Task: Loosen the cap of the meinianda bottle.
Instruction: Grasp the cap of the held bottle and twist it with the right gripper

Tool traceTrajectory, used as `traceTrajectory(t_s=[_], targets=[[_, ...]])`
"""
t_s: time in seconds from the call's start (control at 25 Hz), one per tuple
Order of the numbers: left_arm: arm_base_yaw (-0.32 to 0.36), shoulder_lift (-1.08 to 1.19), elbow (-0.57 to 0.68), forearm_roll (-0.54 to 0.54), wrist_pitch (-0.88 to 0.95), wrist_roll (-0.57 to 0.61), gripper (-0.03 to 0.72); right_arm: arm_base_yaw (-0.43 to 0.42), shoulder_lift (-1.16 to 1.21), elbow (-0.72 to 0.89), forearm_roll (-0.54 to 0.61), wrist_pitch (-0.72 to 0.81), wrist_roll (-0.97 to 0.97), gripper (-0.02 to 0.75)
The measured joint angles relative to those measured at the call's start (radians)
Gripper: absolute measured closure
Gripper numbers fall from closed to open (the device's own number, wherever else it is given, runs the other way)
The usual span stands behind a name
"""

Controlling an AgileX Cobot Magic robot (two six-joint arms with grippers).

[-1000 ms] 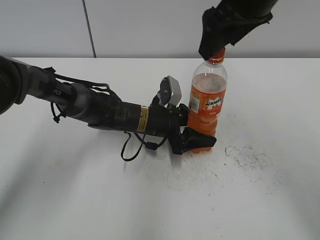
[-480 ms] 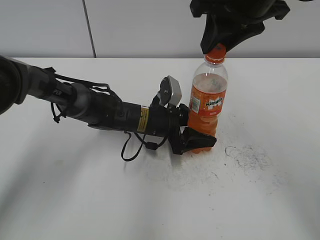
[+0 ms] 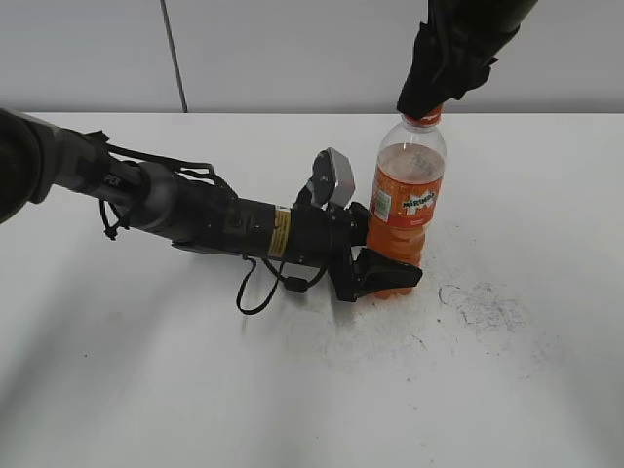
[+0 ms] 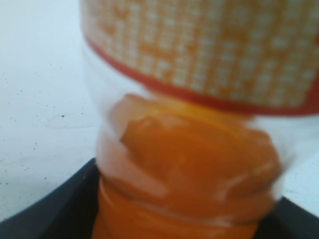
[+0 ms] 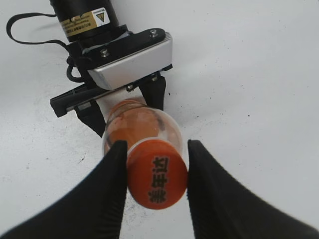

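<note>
The meinianda bottle (image 3: 408, 205) stands upright on the white table, with orange drink and an orange label. My left gripper (image 3: 390, 268) lies low along the table and is shut on the bottle's lower body. In the left wrist view the bottle (image 4: 189, 149) fills the frame between the dark fingers (image 4: 50, 214). My right gripper (image 3: 429, 97) comes down from above onto the orange cap (image 3: 422, 118). In the right wrist view its two black fingers (image 5: 112, 184) press both sides of the cap (image 5: 157, 180), which has dark print on top. The left gripper (image 5: 127, 107) shows below it.
The left arm (image 3: 195, 214), with a loose black cable (image 3: 258, 292), lies across the table's left half. Dark scuff marks (image 3: 483, 304) are on the table right of the bottle. A grey wall (image 3: 292, 49) stands behind.
My right gripper has turned about the cap. The left gripper and the bottle have stayed in place.
</note>
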Motion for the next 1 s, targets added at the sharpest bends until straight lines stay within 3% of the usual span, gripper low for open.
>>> traceTrajectory(t_s=[0.12, 0.24, 0.32, 0.44, 0.6, 0.76, 0.88, 1.0], targets=[[0.0, 0.0, 0.0, 0.0, 0.0, 0.001, 0.143, 0.0, 0.0, 0.0, 0.005, -0.001, 0.021, 0.46], [0.0, 0.0, 0.0, 0.0, -0.002, -0.003, 0.143, 0.0, 0.001, 0.002, 0.001, -0.031, 0.199, 0.302], [0.0, 0.0, 0.0, 0.0, -0.002, -0.003, 0.143, -0.001, 0.001, 0.002, 0.0, -0.054, 0.428, 0.22], [0.0, 0.0, 0.0, 0.0, -0.002, -0.003, 0.143, -0.001, 0.001, 0.003, -0.003, -0.05, 0.812, 0.192], [0.0, 0.0, 0.0, 0.0, -0.002, -0.004, 0.143, -0.001, 0.004, 0.003, -0.021, 0.004, 0.986, 0.267], [0.0, 0.0, 0.0, 0.0, 0.0, -0.004, 0.143, -0.001, 0.004, 0.003, -0.015, 0.01, 0.975, 0.462], [0.0, 0.0, 0.0, -0.001, 0.0, -0.003, 0.143, -0.001, 0.004, 0.003, -0.014, 0.01, 0.91, 0.473], [0.0, 0.0, 0.0, 0.0, -0.001, -0.003, 0.143, -0.001, 0.004, 0.003, -0.005, 0.007, 0.698, 0.473]])
